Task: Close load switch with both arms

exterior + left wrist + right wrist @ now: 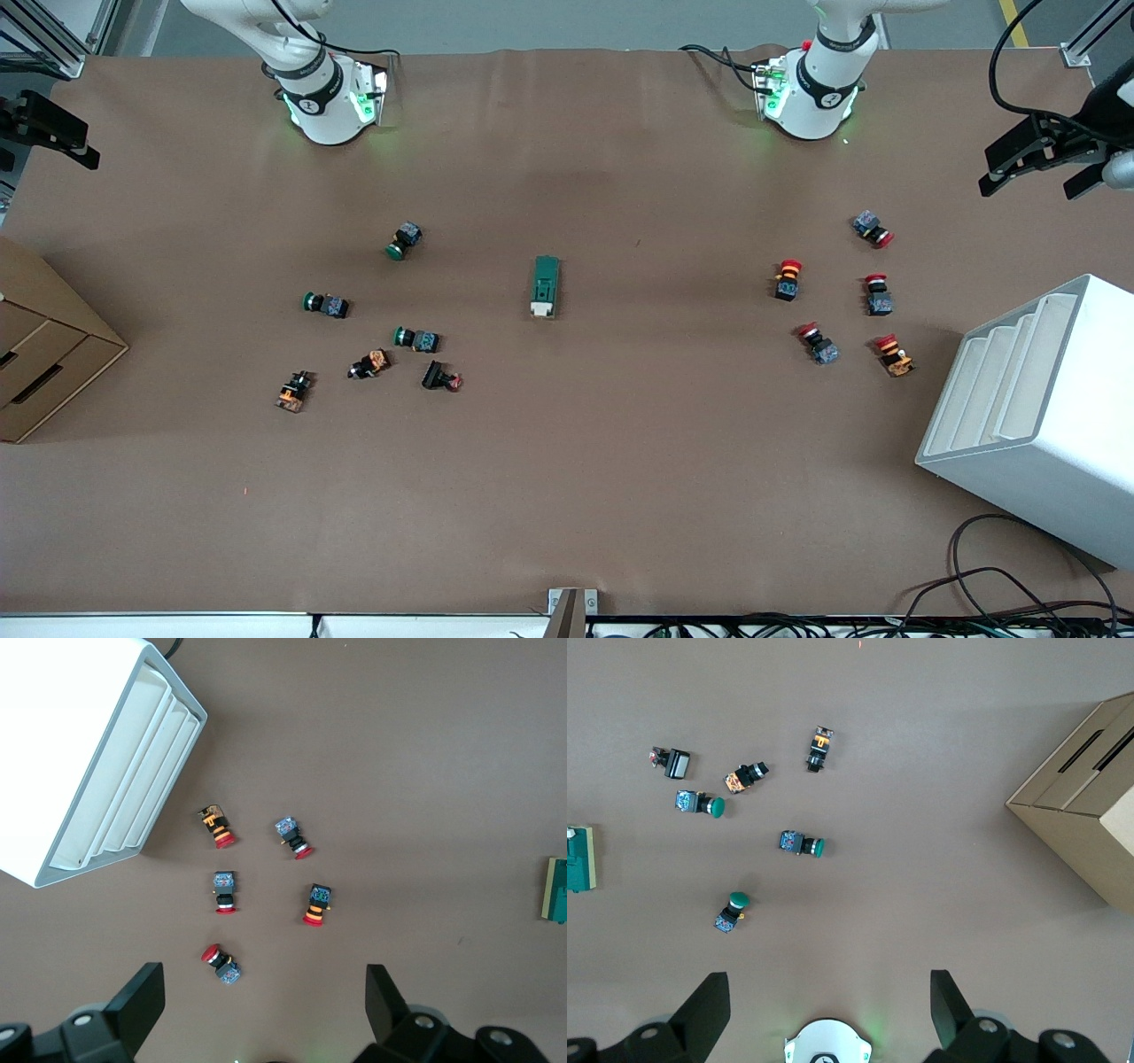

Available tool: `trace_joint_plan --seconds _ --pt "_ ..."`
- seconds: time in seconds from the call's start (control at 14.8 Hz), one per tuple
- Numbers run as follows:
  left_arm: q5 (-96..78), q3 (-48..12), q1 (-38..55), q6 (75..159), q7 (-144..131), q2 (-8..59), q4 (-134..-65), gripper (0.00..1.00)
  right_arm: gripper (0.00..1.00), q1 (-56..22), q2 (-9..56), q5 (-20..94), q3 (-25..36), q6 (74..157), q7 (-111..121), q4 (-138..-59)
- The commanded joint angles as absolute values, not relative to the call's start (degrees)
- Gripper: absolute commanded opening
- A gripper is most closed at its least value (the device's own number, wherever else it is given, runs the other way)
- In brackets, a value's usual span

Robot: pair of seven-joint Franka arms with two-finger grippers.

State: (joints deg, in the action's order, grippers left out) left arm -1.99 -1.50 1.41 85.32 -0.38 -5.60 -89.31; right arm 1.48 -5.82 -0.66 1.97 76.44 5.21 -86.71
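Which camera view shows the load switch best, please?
The front view is best: the load switch is seen whole there, lying mid-table with its pale end nearer the camera, between the green and red buttons. In the left wrist view and the right wrist view it is cut off at the picture's edge, so only part shows.

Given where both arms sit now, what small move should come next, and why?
Probably swing both grippers in over the load switch. It lies untouched mid-table between the button clusters, while the left gripper and right gripper hang open at the table's ends, holding nothing.
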Motion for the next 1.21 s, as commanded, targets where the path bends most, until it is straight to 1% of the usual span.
trace_joint_plan --seconds 0.0,0.27,0.54,1.15 --pt "-2.6 -1.8 1.3 85.0 -0.4 -7.3 -90.7 1.00 1.00 0.7 -7.6 2.0 2.8 77.3 5.3 -88.5" --pt "-2.4 -2.1 1.5 85.2 -0.7 -7.4 -91.2 1.00 1.00 0.7 -7.6 2.5 2.9 76.8 0.8 -88.2" --pt "-2.0 -3.9 1.6 87.3 -3.2 -6.8 -91.5 1.00 1.00 0.3 -7.5 2.6 2.9 77.0 0.9 -88.0" --pt "2.4 -6.2 1.5 87.9 -3.4 -6.7 -91.1 1.00 1.00 -0.1 -7.4 2.5 2.8 77.1 1.5 -87.9"
